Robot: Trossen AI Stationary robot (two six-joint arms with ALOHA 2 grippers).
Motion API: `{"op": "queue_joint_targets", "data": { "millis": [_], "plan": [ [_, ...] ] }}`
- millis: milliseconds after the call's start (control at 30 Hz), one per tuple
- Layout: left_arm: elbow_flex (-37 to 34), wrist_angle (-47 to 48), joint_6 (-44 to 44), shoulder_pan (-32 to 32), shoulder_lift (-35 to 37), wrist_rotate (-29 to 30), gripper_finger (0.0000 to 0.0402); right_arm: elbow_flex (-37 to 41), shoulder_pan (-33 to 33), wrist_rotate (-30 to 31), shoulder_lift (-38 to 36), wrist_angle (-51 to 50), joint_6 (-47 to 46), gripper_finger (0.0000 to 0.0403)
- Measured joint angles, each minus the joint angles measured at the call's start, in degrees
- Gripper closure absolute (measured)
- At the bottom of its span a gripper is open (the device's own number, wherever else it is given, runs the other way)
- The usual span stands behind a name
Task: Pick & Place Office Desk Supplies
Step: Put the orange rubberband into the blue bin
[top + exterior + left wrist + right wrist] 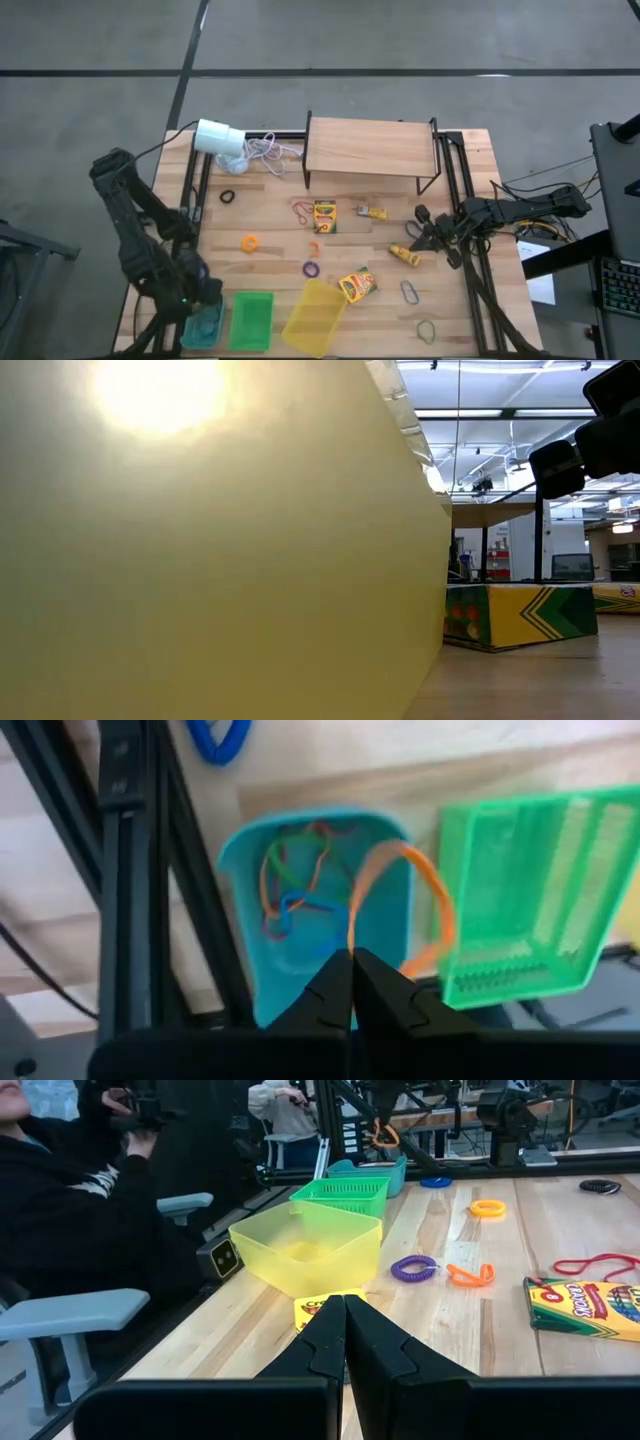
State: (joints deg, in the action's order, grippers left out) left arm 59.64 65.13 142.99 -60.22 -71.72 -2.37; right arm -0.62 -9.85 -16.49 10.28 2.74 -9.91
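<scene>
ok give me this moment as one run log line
left gripper: shut on orange rubber band, above blue bin | right gripper: shut, empty, waiting at right side | green bin: beside blue

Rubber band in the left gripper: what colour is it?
Orange rubber band, best seen in the left wrist view.

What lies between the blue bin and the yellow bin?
The green bin stands between the blue bin and the yellow bin, seen in the high view.
</scene>
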Motion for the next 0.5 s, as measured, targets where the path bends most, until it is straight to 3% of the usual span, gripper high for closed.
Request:
{"op": "queue_joint_targets", "data": {
  "millis": [267, 500],
  "plan": [
    [-5.5, -9.0, -0.5, -2.8, 0.0, 0.8, 0.039, 0.0, 0.0, 0.0, 0.0, 0.0, 0.0, 0.0394],
    [-10.9, -16.6, -5.5, -2.8, 0.0, -4.1, 0.039, 0.0, 0.0, 0.0, 0.0, 0.0, 0.0, 0.0394]
  ]
}}
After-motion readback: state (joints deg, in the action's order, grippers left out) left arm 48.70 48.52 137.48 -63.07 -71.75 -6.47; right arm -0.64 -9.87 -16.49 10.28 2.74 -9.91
